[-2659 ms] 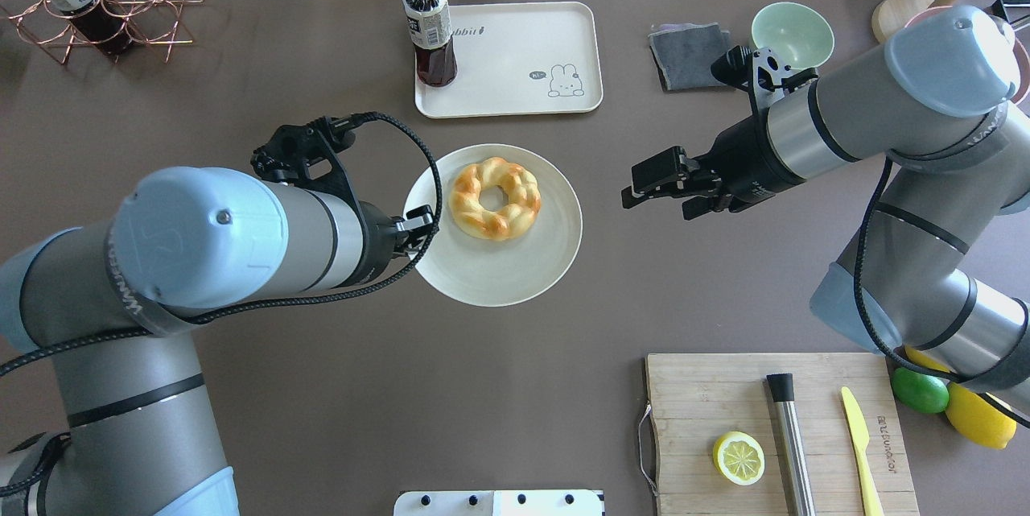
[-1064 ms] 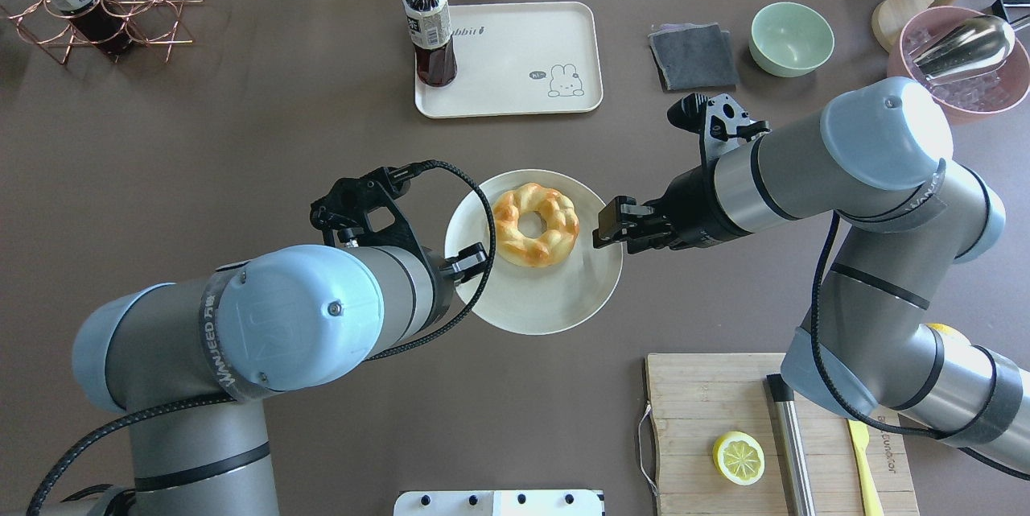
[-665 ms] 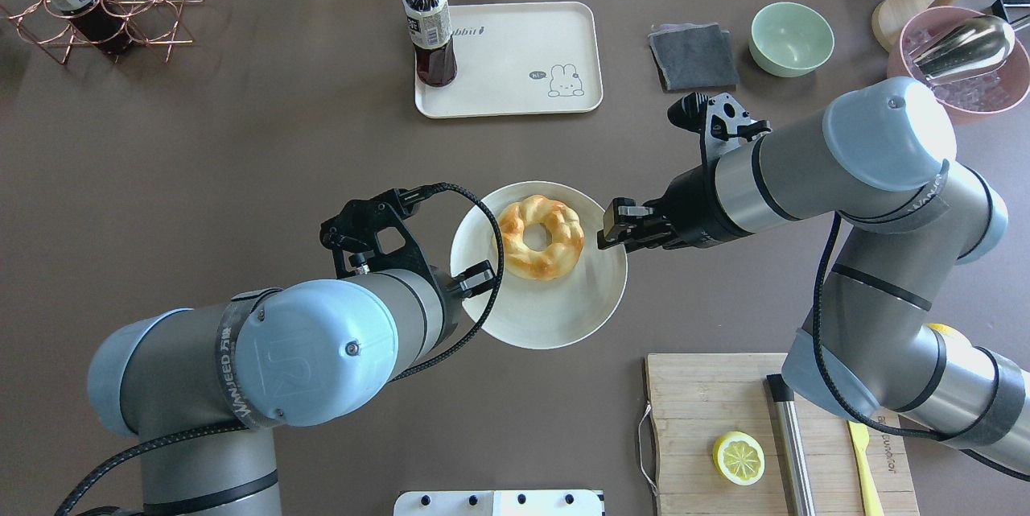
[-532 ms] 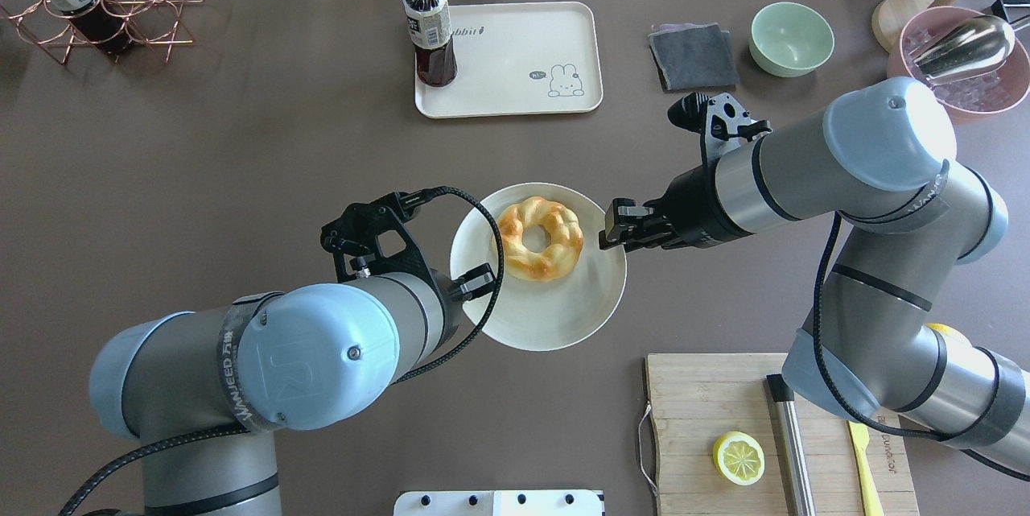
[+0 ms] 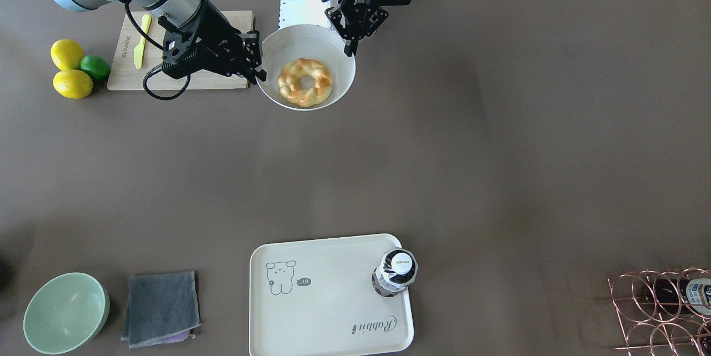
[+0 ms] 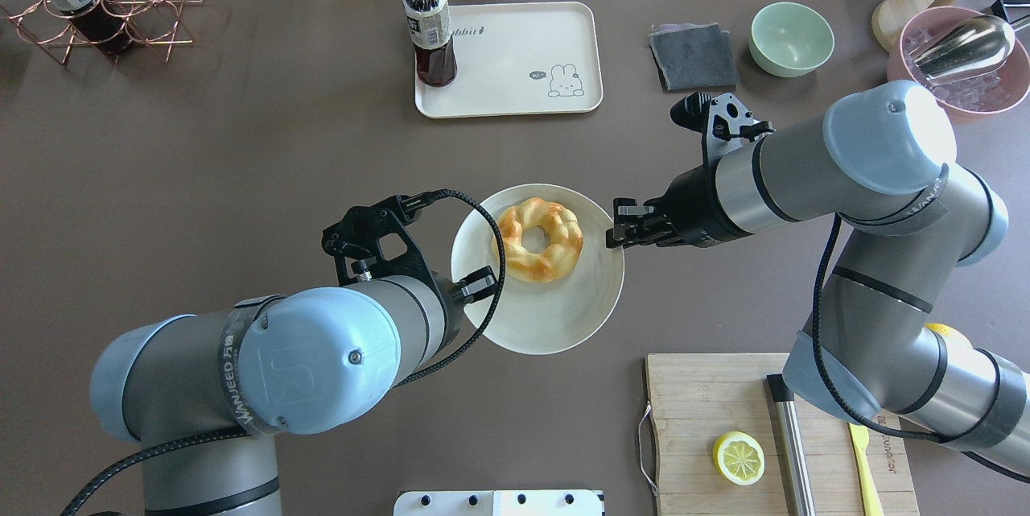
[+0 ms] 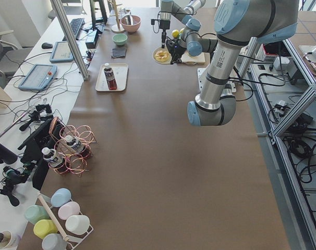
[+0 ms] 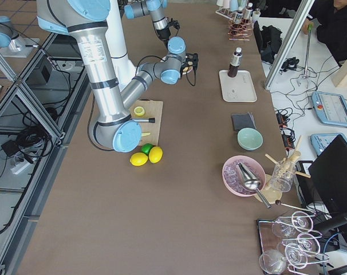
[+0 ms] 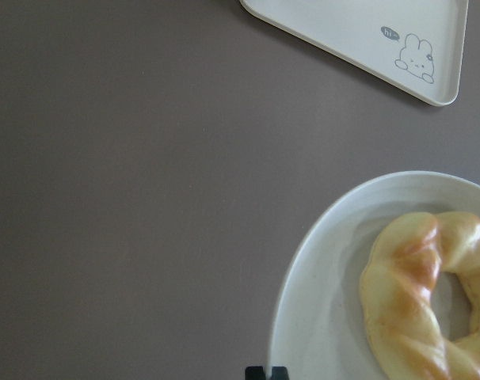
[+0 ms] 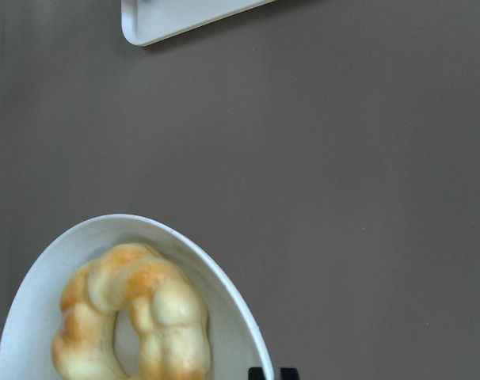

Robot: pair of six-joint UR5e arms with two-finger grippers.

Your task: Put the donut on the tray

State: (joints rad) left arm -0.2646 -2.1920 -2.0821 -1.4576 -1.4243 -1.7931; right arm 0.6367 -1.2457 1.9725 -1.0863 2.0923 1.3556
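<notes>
The donut, a golden braided ring, lies on a round white plate near the table's middle. My left gripper is shut on the plate's left rim. My right gripper is closing on its right rim. In the front view the donut and plate sit between the left gripper and right gripper. The cream rabbit tray lies at the far side. The left wrist view shows the donut and tray corner; the right wrist view shows the donut.
A dark bottle stands on the tray's left part. A grey cloth, green bowl and pink bowl are at the far right. A cutting board with a lemon half is near right. A copper rack stands far left.
The plate with the donut has moved nearer the robot and rightward in my left gripper. My right gripper came in and is closing on the plate's right rim. Little moved in the last half second.
</notes>
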